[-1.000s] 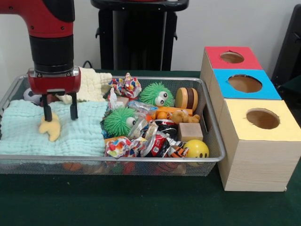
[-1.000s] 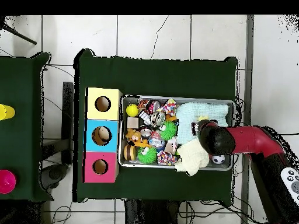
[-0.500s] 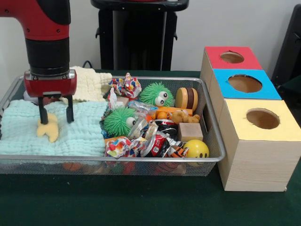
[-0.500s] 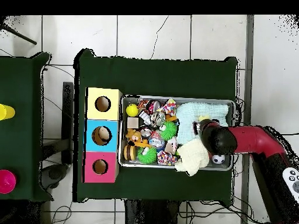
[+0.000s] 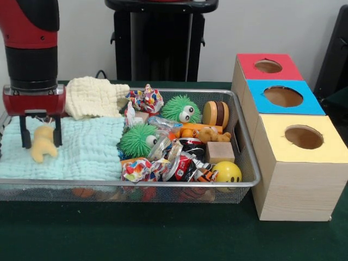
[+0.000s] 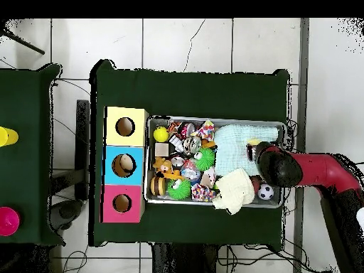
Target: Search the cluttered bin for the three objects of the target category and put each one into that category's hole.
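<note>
My gripper (image 5: 41, 142) hangs over the left end of the wire bin (image 5: 163, 186), above a light blue cloth (image 5: 87, 149). Its fingers stand apart on either side of a small yellow plush toy (image 5: 43, 144). The toy touches the right finger, and a small gap shows at the left one. In the overhead view the arm's head (image 6: 279, 167) covers the gripper; only a yellow bit of the toy (image 6: 253, 142) shows. Beside the bin stand the red (image 5: 269, 66), blue (image 5: 283, 97) and yellow (image 5: 303, 137) hole boxes.
A cream cloth (image 5: 95, 97) lies at the bin's back. The bin's right half holds two green fuzzy balls (image 5: 181, 109), a burger toy (image 5: 216, 113), a wooden block (image 5: 219, 152), a yellow smiley ball (image 5: 227, 173) and crumpled wrappers (image 5: 144, 169). A soccer ball (image 6: 265, 191) lies near the arm.
The gripper has moved towards the bin's left end and come lower around the yellow toy. The toy shifted left with it and now sits between the fingers.
</note>
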